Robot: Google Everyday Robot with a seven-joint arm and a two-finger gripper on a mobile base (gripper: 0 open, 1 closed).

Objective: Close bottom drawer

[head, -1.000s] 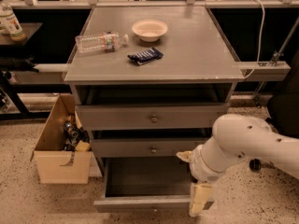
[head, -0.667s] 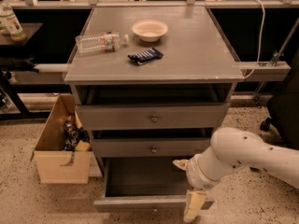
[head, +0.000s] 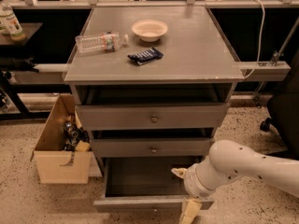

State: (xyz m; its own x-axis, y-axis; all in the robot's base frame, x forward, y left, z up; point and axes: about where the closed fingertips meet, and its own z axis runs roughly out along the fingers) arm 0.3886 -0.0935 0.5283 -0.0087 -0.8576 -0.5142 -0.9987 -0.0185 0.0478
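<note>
The bottom drawer (head: 140, 203) is the lowest of three grey drawers in the cabinet and stands pulled far out, its dark empty box showing. Its narrow front runs along the bottom edge of the view; its knob is just in view. My gripper (head: 189, 212) is at the right part of that front, at the end of my white arm (head: 243, 167), which comes in from the right. One cream finger (head: 190, 212) hangs over the drawer's front edge.
The top drawer (head: 152, 117) and middle drawer (head: 152, 148) stand slightly out. On the cabinet top lie a plastic bottle (head: 100, 41), a white bowl (head: 149, 30) and a dark snack bag (head: 145, 56). A cardboard box (head: 60, 148) stands left on the floor. A black chair (head: 282, 120) is right.
My arm and gripper have shifted a little left along the bottom drawer's front. The drawer stays pulled out about as far as before.
</note>
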